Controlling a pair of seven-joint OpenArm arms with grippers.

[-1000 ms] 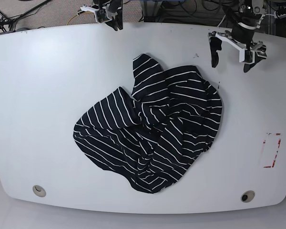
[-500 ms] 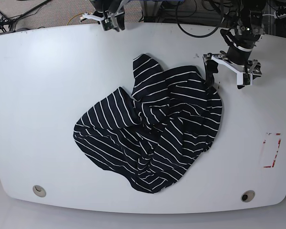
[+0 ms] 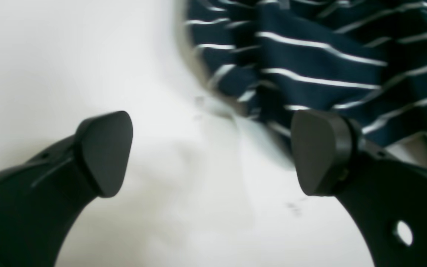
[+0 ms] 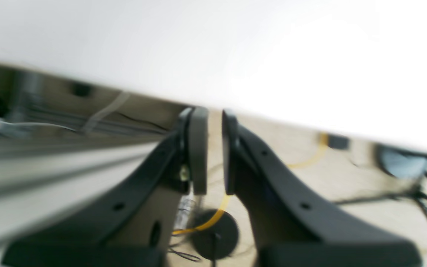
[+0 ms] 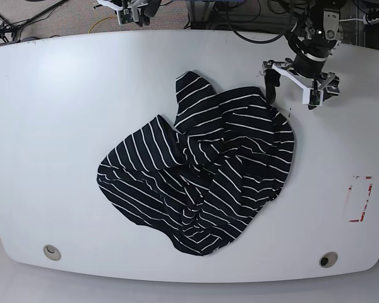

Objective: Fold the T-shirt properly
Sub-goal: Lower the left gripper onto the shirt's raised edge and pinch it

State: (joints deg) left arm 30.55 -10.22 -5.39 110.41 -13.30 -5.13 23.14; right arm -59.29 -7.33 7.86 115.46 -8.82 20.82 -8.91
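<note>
Over the last second the left claw (image 5: 292, 88) came down and in from the far right to the T-shirt (image 5: 199, 169)'s far-right edge, jaws spread wide, one finger (image 3: 319, 152) just over striped cloth; likely lining up a first grasp. Shirt lay crumpled mid-table (image 5: 57, 126), nothing folded yet. Right claw (image 4: 213, 152) closed and empty, retreated past the far edge; floor cables (image 4: 206, 222) beneath it; nothing blocked the reach.

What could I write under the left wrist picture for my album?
Open left gripper with fingers wide, one beside the crumpled striped T-shirt on the white table.
</note>
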